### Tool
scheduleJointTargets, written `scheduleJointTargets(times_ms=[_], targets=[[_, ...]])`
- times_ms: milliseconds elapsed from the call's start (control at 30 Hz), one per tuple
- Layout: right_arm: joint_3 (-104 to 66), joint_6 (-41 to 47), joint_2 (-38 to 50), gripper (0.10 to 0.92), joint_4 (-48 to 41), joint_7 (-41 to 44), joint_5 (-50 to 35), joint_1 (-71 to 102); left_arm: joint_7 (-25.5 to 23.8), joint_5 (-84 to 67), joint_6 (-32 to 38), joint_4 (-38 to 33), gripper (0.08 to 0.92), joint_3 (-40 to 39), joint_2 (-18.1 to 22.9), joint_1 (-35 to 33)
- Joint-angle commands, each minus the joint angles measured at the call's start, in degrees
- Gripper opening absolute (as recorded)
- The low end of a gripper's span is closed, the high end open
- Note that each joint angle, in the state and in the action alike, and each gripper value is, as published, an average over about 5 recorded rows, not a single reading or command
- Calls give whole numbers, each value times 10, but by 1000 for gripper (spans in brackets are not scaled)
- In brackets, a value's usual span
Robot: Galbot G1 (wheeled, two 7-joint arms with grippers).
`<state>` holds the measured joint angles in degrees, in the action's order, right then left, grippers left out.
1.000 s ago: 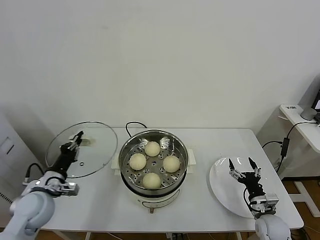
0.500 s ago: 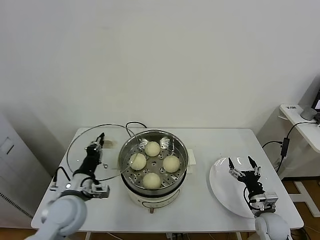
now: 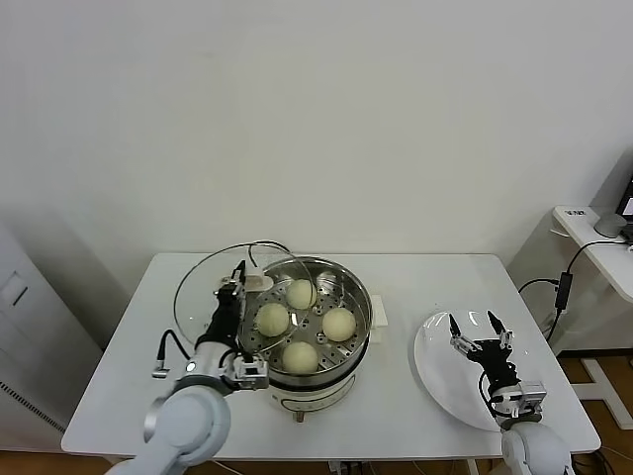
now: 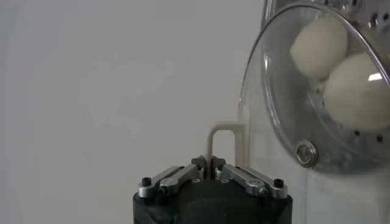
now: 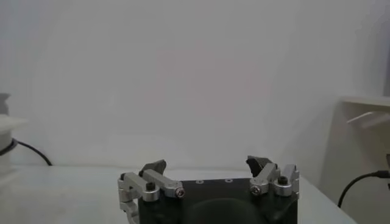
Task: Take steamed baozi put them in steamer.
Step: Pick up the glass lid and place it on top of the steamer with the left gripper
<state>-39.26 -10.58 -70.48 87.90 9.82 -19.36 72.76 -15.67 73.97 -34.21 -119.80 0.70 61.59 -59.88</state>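
Note:
Several cream-white baozi (image 3: pixel 302 294) lie on the perforated tray inside the shiny steamer (image 3: pixel 357 335) at the table's middle. My left gripper (image 3: pixel 238 282) is shut on the cream handle (image 4: pixel 222 143) of the round glass lid (image 3: pixel 203 287). It holds the lid tilted at the steamer's left rim, partly over the pot. Two baozi (image 4: pixel 320 45) show through the glass in the left wrist view. My right gripper (image 3: pixel 478 331) is open and empty above the white plate (image 3: pixel 437 374) at the right; it also shows in the right wrist view (image 5: pixel 206 165).
The steamer stands on a white electric base (image 3: pixel 297 401) with a black cord (image 3: pixel 260 247) running behind it. A side table (image 3: pixel 593 233) with cables stands at the far right.
My left gripper has carried the glass lid to the right, from the table's left edge to the steamer's left rim. The right arm has not moved.

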Motion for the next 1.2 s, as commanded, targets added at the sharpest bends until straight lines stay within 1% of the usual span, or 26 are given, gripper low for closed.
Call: scheduleJointTargets(times_ms=[33, 200, 733, 1200], targets=[[1, 0, -1, 823, -3, 0, 0, -3, -11, 49, -30, 16, 109, -63, 57, 39], [2, -1, -4, 823, -7, 1, 0, -3, -8, 53, -26, 26, 109, -81, 69, 47], [0, -3, -8, 823, -12, 2, 0, -3, 7, 51, -7, 54, 109, -109, 80, 53], [-1, -5, -11, 823, -18, 3, -1, -5, 18, 58, 7, 70, 109, -114, 86, 42]])
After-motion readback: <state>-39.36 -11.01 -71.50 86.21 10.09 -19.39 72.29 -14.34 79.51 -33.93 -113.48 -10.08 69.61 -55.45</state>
